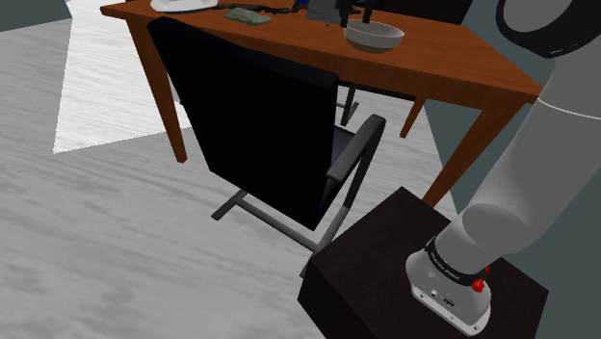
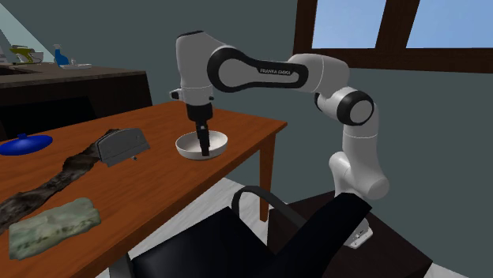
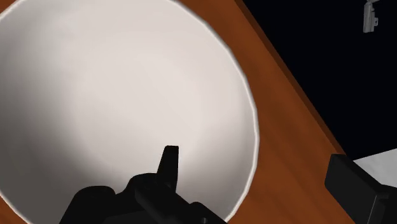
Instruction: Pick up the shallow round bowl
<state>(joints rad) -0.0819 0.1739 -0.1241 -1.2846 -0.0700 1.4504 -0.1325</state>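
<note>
Tool [image 3: 254, 162]: spread wide, nothing gripped; one finger [image 3: 170, 159] is seen inside the bowl [image 3: 114, 95], the other outside its rim.
Step in hand: the rim should be centred between the fingers before they are closed, so tipping is avoided.
Surface [image 2: 158, 189]: brown wood, one counted.
Chair [image 1: 260, 125]: black, one counted, set just beside the surface.
Bowl: white, shallow, one counted, placed near the surface's corner.

Brown table [image 1: 433, 67], black chair [image 1: 260, 135], grey floor [image 1: 96, 241], window [image 2: 348, 24]
</note>
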